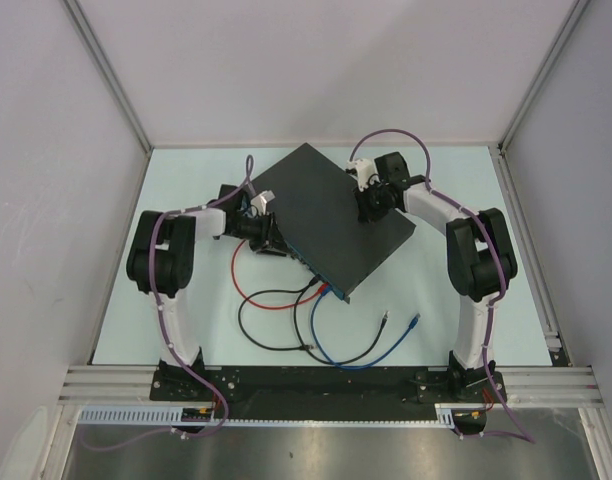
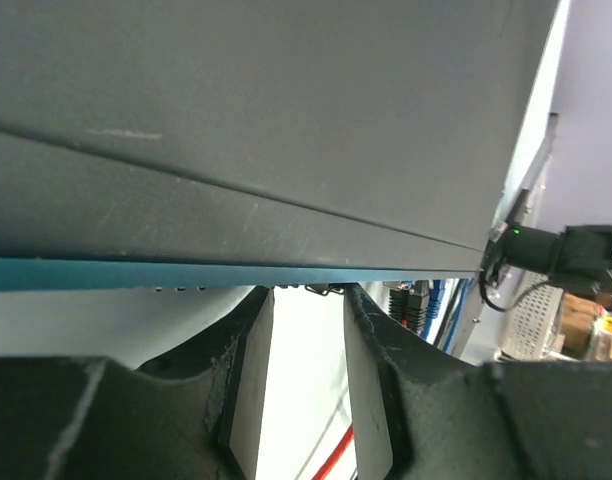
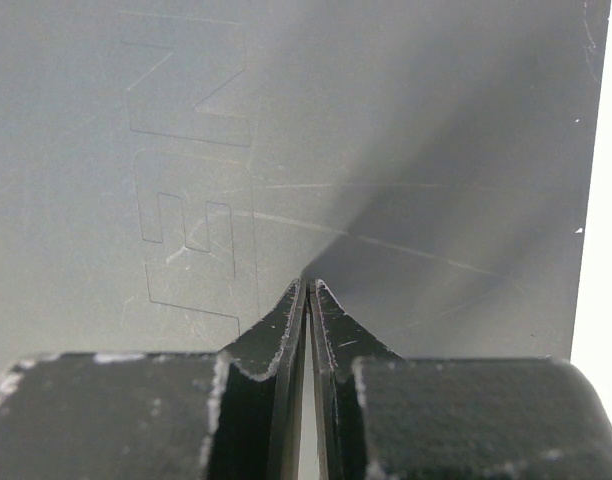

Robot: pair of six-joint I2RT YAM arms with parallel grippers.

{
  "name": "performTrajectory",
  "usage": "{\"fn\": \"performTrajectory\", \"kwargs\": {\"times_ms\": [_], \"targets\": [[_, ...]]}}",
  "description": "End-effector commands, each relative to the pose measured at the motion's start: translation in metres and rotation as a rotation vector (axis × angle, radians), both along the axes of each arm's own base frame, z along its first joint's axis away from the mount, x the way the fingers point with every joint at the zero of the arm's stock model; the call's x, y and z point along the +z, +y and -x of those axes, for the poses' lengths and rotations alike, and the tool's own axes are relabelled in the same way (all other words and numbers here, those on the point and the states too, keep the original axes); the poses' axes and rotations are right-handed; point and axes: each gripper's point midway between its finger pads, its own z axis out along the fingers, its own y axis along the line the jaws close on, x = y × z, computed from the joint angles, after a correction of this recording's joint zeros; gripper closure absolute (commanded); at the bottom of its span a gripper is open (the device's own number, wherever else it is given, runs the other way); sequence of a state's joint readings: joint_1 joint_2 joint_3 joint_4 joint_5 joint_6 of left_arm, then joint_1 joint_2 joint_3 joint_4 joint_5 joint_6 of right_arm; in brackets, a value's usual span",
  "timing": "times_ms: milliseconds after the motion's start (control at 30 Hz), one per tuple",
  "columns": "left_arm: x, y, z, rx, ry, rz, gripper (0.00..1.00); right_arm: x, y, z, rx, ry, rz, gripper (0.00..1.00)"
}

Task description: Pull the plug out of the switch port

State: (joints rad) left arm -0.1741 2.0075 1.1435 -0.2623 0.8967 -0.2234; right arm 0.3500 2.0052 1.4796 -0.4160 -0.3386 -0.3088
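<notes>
The switch [image 1: 331,212] lies slanted at mid-table, its blue-teal socket edge [image 1: 298,250] facing near-left. Black and blue plugs [image 1: 321,287] sit in sockets near that edge's near end; they also show in the left wrist view [image 2: 418,303]. My left gripper [image 1: 271,237] is open and empty, its fingertips [image 2: 261,300] right at the teal edge [image 2: 136,273], to the left of the plugs. My right gripper [image 1: 371,207] is shut and empty, its tips [image 3: 308,285] resting on the switch's flat top [image 3: 186,120].
Red [image 1: 251,295], black [image 1: 266,335] and blue [image 1: 356,355] cables loop over the table in front of the switch. Loose black [image 1: 386,320] and blue [image 1: 416,322] cable ends lie at the near right. Walls close in the table.
</notes>
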Motion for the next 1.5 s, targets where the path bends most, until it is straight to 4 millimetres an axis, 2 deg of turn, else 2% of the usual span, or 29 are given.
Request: {"fn": "performTrajectory", "kwargs": {"times_ms": [0, 167, 200, 233, 267, 300, 333, 400, 467, 633, 733, 1033, 1300, 1467], "targets": [[-0.052, 0.031, 0.010, 0.041, 0.025, -0.342, 0.61, -0.074, -0.025, 0.037, -0.013, 0.180, 0.174, 0.90], [-0.059, 0.053, 0.019, 0.096, 0.050, -0.446, 0.61, -0.074, -0.024, 0.037, -0.009, 0.174, 0.179, 0.89], [-0.052, 0.055, 0.019, 0.106, 0.034, -0.431, 0.61, -0.075, -0.025, 0.037, -0.010, 0.174, 0.181, 0.89], [-0.053, 0.058, 0.029, 0.111, 0.052, -0.433, 0.60, -0.074, -0.025, 0.036, -0.009, 0.171, 0.181, 0.90], [-0.050, 0.064, 0.030, 0.127, 0.039, -0.462, 0.59, -0.074, -0.024, 0.036, -0.008, 0.168, 0.182, 0.89], [-0.036, 0.065, 0.028, 0.136, -0.008, -0.456, 0.59, -0.074, -0.025, 0.035, -0.011, 0.167, 0.183, 0.89], [-0.036, 0.069, 0.038, 0.133, -0.005, -0.465, 0.59, -0.075, -0.024, 0.036, -0.009, 0.168, 0.183, 0.89], [-0.030, 0.074, 0.041, 0.151, -0.027, -0.481, 0.58, -0.075, -0.023, 0.036, -0.008, 0.166, 0.184, 0.89], [-0.018, 0.075, 0.033, 0.148, -0.091, -0.482, 0.57, -0.075, -0.022, 0.034, -0.007, 0.161, 0.182, 0.89], [0.023, 0.032, 0.002, 0.035, -0.269, -0.224, 0.52, -0.078, -0.016, 0.037, 0.004, 0.166, 0.181, 0.89], [0.033, 0.017, -0.010, -0.010, -0.326, -0.175, 0.47, -0.077, -0.015, 0.036, 0.006, 0.162, 0.182, 0.89], [0.023, 0.004, -0.026, -0.056, -0.381, -0.195, 0.45, -0.075, -0.019, 0.038, 0.008, 0.165, 0.191, 0.89], [0.022, -0.007, -0.021, -0.095, -0.356, -0.143, 0.47, -0.076, -0.021, 0.036, 0.000, 0.169, 0.183, 0.89], [0.025, -0.017, -0.014, -0.142, -0.342, -0.089, 0.53, -0.076, -0.021, 0.035, 0.000, 0.168, 0.181, 0.89]]}}
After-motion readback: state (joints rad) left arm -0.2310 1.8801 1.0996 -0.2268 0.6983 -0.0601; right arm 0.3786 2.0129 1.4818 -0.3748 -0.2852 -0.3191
